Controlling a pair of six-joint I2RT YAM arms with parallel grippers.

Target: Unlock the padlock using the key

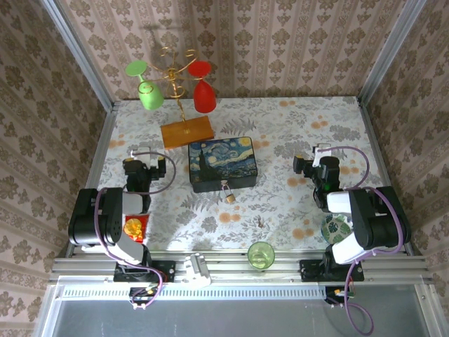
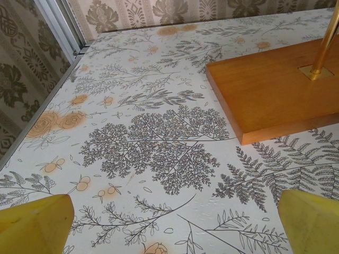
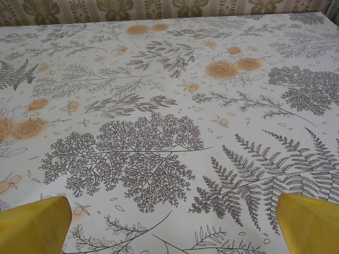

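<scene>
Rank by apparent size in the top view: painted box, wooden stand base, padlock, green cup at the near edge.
1. painted box
2. wooden stand base
3. green cup
4. padlock
No ties.

A blue painted box (image 1: 222,163) lies just before a wooden base (image 1: 198,130) bearing a gold stand (image 1: 183,98).

Fingers: left fingers (image 2: 33,225) and right fingers (image 3: 310,222), yellow, blunt wedges.
Arms: left arm (image 1: 105,217) and right arm (image 1: 368,225), black joints with white-grey shells behind the fingers.
Cables: purple cable (image 1: 172,170) looping back from each wrist.
</scene>
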